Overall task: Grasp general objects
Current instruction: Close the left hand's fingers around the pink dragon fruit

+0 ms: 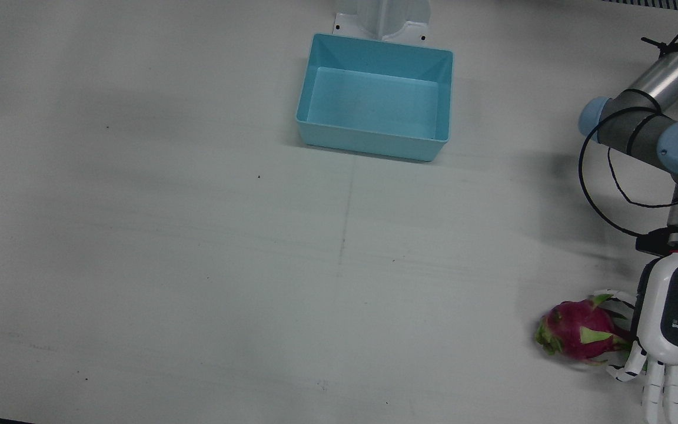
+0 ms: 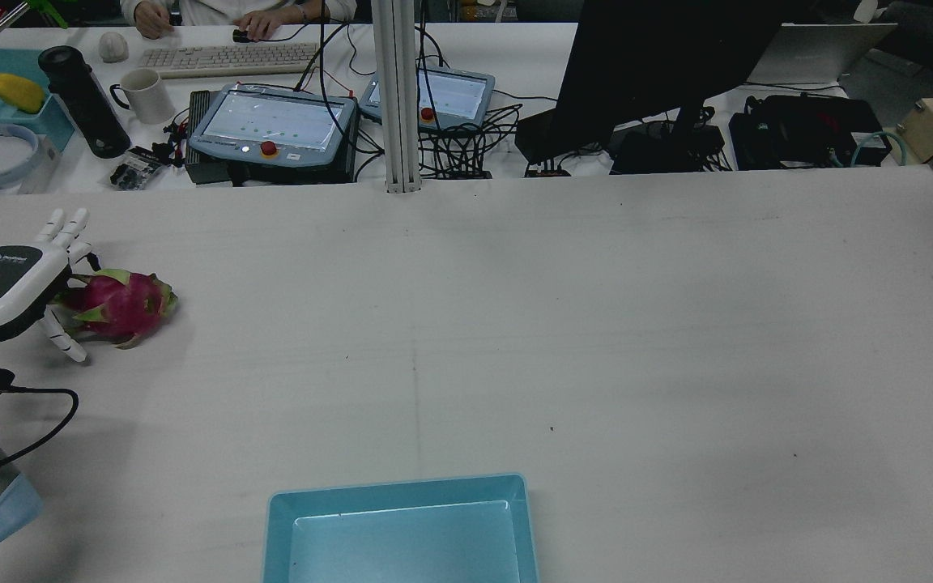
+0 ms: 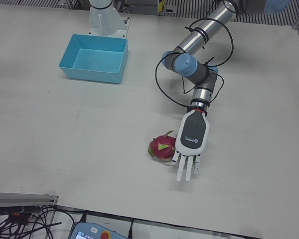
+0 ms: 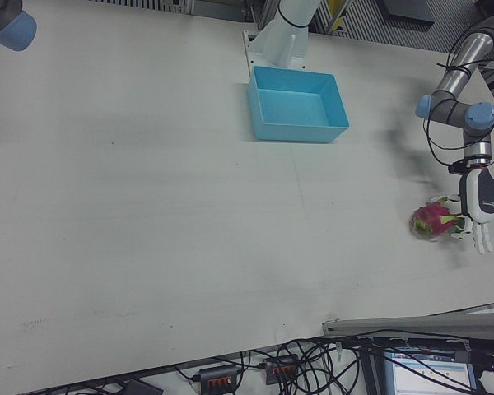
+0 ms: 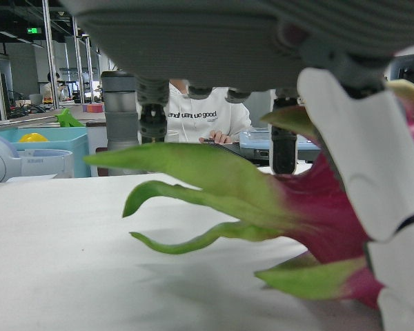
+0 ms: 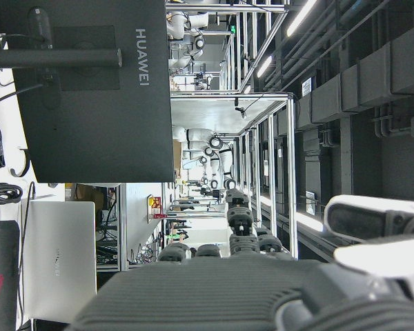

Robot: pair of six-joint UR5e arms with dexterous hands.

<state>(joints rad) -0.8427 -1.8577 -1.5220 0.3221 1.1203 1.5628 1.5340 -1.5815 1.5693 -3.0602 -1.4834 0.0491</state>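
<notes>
Green leaf tips of the dragon fruit (image 5: 214, 186) fill the left hand view, with a white finger (image 5: 372, 186) of the left hand (image 3: 192, 139) curving down beside the pink skin at the right edge. From the left-front view, the fruit lies on the table (image 3: 65, 129) at center, just left of the palm, touching or nearly so. Most fingers point straight out, spread apart and clamped on nothing, probably lining up for a side grasp. A blue bin (image 3: 93, 58) sits empty at upper left, likely the drop spot. Only the right hand view shows the right hand (image 6: 262, 289), aimed away from the table; whether its fingers are spread I cannot tell.
</notes>
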